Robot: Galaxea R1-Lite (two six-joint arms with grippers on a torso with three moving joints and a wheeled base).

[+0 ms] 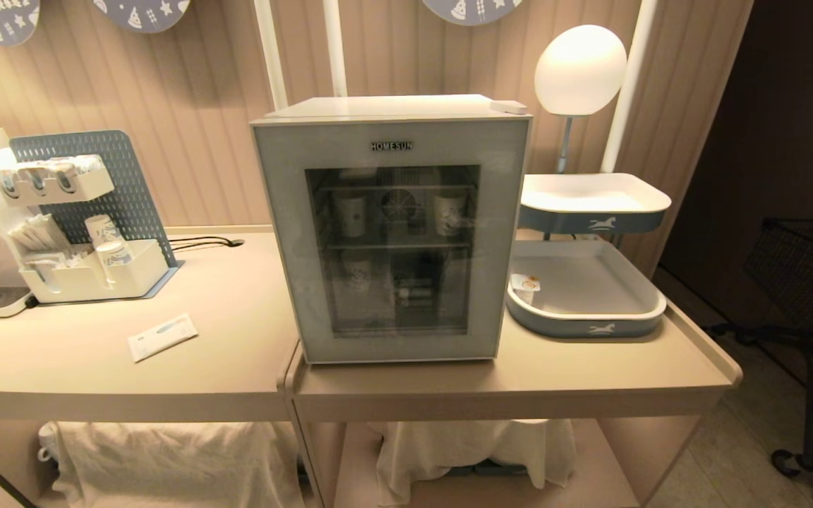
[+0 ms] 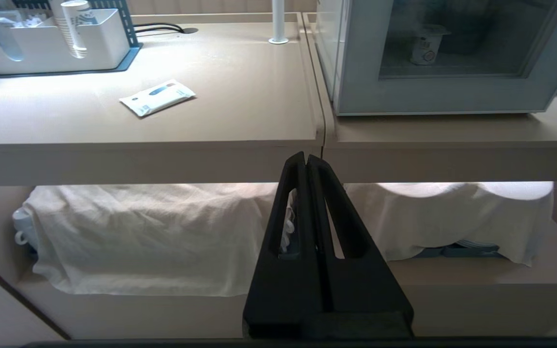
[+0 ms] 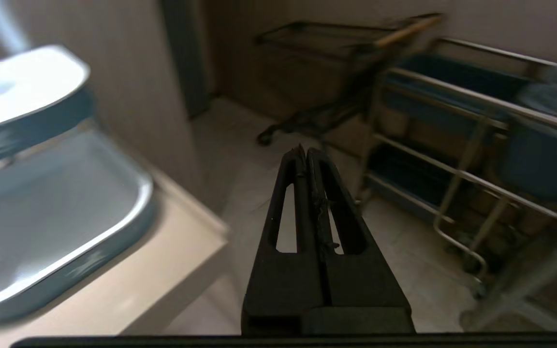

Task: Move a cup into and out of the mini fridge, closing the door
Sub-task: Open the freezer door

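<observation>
Fridge door, a pale grey-blue frame round a dark glass window, sits fully shut on the white box-shaped mini fridge at centre frame of the head view. The beige counter carries it close to the front edge, likely so an arm can reach the door without stretching.

Behind the glass, wire shelves hold two taller white paper cups on the upper level. On the fridge floor the left wrist view shows another small white pot, its label too dim to read.

The cup, a small white plastic pot with a foil lid, lies in the lower grey-blue tray right of the fridge, tucked against the tray's left wall. It is outside the fridge, near the door's right edge. The upper tray of the same stand shows nothing in it from this angle.

Upper left of the head view: a white organiser bin before a blue pegboard, holding stacked paper cups and sachets. A flat white packet lies loose on the counter.

Neither arm appears in the head view. The left gripper hangs low before the counter edge, fingers pressed together and empty. The right gripper is also closed on nothing, pointing past the counter's end toward the floor and a wire trolley, with the lower tray beside it.

Judgement: nothing is in hand, so the door needs opening first.
</observation>
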